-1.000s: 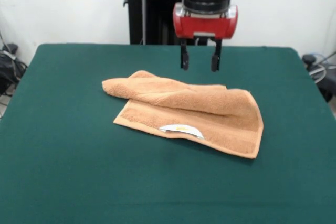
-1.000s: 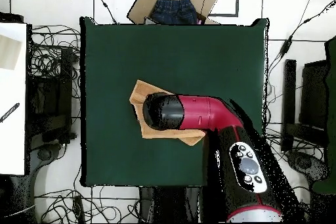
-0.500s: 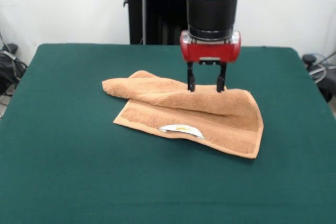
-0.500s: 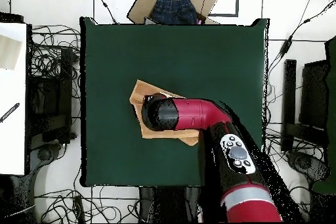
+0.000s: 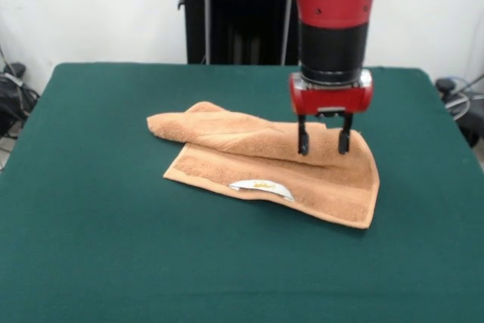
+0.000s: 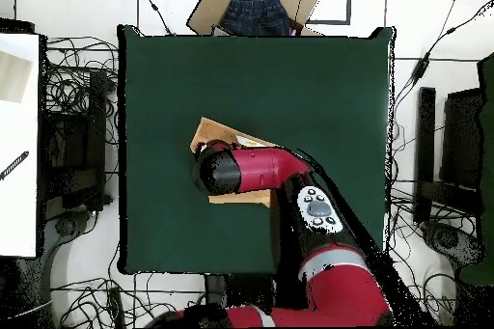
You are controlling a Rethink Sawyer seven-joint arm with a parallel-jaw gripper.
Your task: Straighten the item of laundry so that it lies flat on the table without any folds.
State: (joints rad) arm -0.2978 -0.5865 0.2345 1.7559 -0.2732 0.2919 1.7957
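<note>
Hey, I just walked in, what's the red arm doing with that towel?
The arm has its gripper open, fingers pointing down over the folded-over top layer of the towel, near that layer's right end in the front view. The towel lies on the green table, doubled over on itself, with a white label showing on the lower layer's near edge. Nothing is grasped yet, so the towel is not flat; whether the fingertips touch the cloth cannot be told.
</note>
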